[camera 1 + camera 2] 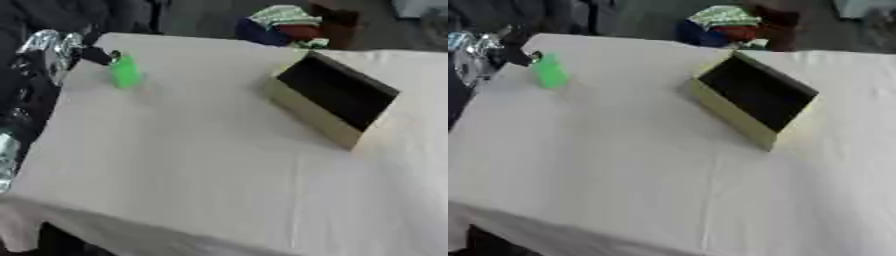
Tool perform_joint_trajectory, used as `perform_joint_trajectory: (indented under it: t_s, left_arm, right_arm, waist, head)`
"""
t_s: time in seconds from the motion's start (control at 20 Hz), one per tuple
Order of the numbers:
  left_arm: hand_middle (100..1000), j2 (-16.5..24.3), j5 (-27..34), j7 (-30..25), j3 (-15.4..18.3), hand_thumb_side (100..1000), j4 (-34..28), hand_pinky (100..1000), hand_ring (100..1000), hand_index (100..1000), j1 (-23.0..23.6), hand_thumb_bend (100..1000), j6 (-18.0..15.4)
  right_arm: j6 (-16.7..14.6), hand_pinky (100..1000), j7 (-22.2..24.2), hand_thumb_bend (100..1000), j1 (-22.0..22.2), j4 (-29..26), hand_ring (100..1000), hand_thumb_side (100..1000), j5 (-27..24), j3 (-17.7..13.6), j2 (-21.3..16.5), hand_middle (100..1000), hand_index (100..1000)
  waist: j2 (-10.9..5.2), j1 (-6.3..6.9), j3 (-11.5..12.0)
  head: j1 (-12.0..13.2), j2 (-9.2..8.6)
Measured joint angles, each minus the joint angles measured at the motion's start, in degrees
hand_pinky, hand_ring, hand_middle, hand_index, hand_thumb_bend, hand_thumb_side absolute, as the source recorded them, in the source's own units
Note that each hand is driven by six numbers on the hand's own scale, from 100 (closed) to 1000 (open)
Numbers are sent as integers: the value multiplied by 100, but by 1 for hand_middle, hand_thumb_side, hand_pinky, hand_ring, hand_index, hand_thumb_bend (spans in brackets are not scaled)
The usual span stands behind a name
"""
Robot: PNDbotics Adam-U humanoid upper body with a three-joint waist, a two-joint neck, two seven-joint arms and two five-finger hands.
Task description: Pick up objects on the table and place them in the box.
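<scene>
Counter (201, 165): matt pale cloth. Box (332, 100): matt yellowish wood-look, dark inside. Green thing (125, 71) by left hand (92, 54): smooth plastic-like.

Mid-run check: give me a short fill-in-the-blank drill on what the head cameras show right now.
1. The small object at the left hand is ____ in colour.
2. The box lies toward the table's ____ side.
3. The inside of the box looks ____.
4. The robot's ____ hand shows in neither view.

Missing words: green; right; dark; right
</scene>
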Motion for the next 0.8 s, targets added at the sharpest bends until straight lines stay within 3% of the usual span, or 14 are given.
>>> perform_joint_trajectory:
  t_s: [0.6, 0.8]
  left_arm:
    - [839, 0, 1, 37, 0, 509, 0, 791, 833, 949, 13, 298, 5]
    - [845, 3, -7, 7, 0, 563, 3, 792, 837, 952, 42, 327, 46]
  right_arm:
    - [0, 642, 0, 100, 0, 2, 856, 270, 0, 0, 37, 651, 833]
    - [0, 641, 0, 100, 0, 2, 856, 273, 0, 0, 43, 650, 833]
  waist:
    - [0, -3, 19]
    - [1, -11, 19]
  head:
    - [-99, 0]
    - [-93, 0]
